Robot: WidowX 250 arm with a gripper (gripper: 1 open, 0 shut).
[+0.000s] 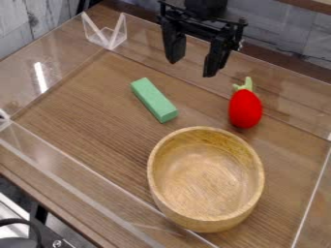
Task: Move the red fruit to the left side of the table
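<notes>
The red fruit is a small, matte, bright red rounded toy, strawberry-like in outline, topped by a short green stem that leans slightly. It stands on the table, a brown wood-grain surface bordered by low clear acrylic walls. In the camera view the fruit lies toward the right side of the table, near the right-hand wall, behind and slightly right of the wooden bowl and well apart from the green block.

The wooden bowl is 1 round, light-coloured vessel with visible grain, far larger than the fruit; its interior shows only bare wood. The green block is 1 flat rectangular bar lying diagonally near the table's centre, left of the fruit.

No brand, label or legible writing appears on the fruit, the bowl, the block or the arm.

The gripper is black and points downward from the upper middle of the view. Its 2 fingers are spread wide, with a clear gap between them, and nothing lies in that gap. It pinches nothing and touches nothing: the fingertips hang above the tabletop, up and to the left of the fruit, with bare wood showing between the nearer finger and the stem. The fruit rests free on the table.
</notes>
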